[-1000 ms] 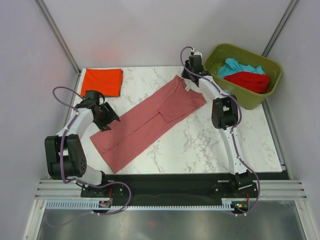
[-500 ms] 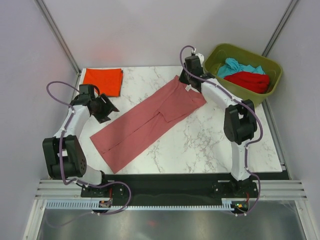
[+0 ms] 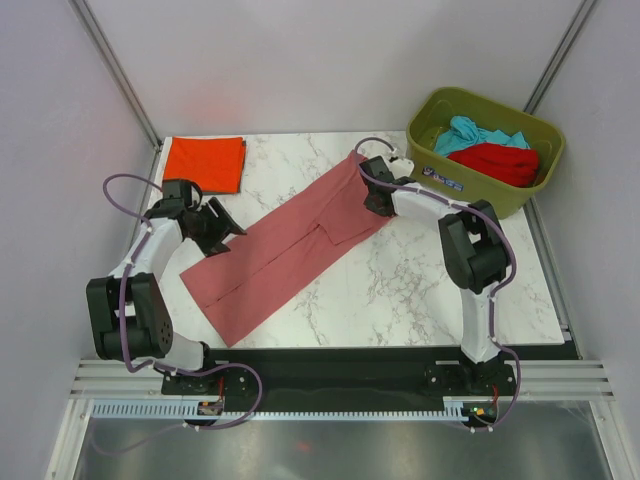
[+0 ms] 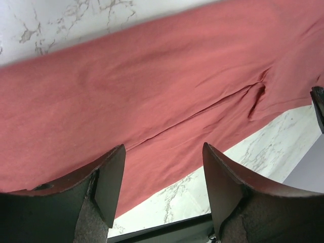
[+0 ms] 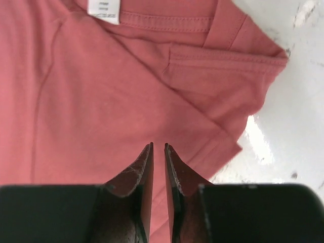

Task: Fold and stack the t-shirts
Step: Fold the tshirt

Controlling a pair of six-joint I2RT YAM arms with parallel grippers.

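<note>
A dusty pink t-shirt (image 3: 290, 245) lies flat and diagonal across the marble table, collar end toward the far right. My left gripper (image 3: 220, 230) hovers at its left long edge. In the left wrist view it (image 4: 163, 147) is wide open over the pink cloth (image 4: 152, 91) with nothing between the fingers. My right gripper (image 3: 373, 196) hangs over the collar end. In the right wrist view it (image 5: 158, 145) shows only a narrow slit between the fingers, empty, above the pink shirt (image 5: 101, 101), its white label (image 5: 104, 10) and a folded-in sleeve. An orange-red t-shirt (image 3: 204, 163) lies folded at the far left corner.
An olive-green bin (image 3: 470, 188) stands at the far right, on the table's corner, holding a teal t-shirt (image 3: 470, 133) and a red t-shirt (image 3: 497, 162). Grey walls close in both sides. The table's dark front edge (image 3: 330, 352) runs along the near side.
My right gripper came nearer, from the collar edge onto the shirt, and the shirt's right sleeve corner now sits further in. My left gripper swung out left, then back to the shirt's edge.
</note>
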